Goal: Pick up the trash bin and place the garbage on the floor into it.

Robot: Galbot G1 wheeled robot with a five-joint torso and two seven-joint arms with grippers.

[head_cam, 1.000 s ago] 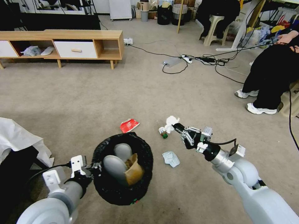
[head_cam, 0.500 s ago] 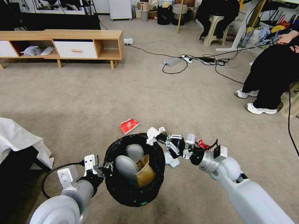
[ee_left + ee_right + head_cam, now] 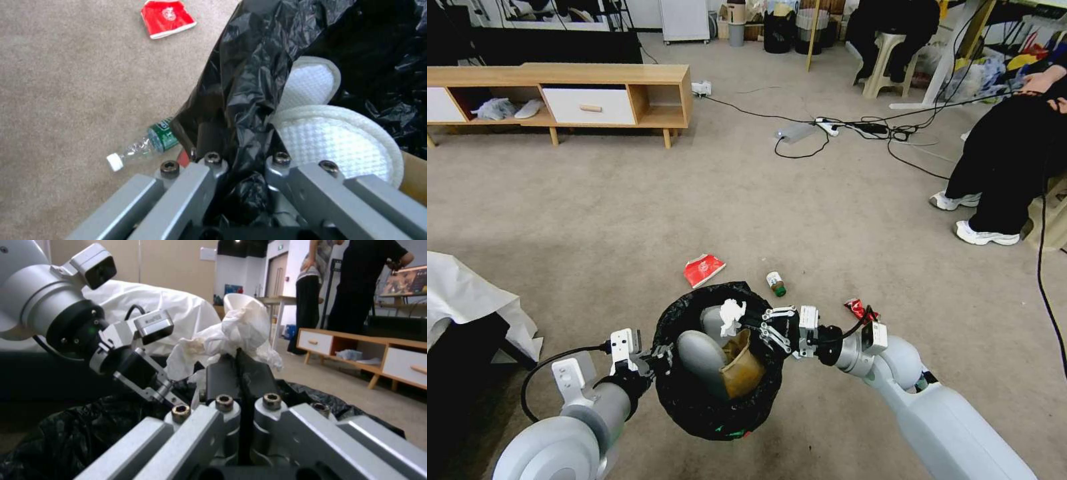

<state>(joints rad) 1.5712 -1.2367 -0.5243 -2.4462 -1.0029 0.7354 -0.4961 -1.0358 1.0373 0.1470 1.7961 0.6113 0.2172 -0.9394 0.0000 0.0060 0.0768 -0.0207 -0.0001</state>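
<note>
We held the trash bin above the floor at near centre, our left tool clamped on its black liner rim. Our right tool was over the bin's far-right rim, closed on a white tissue. A red carton, small bottle and crushed red can lay on the floor beyond.

Mock living room inside lab or office: beige short-pile carpet covering floor, low wooden TV cabinet with white drawer standing on it, black cables and white power strip trailing beside cabinet, people sitting beyond.
</note>
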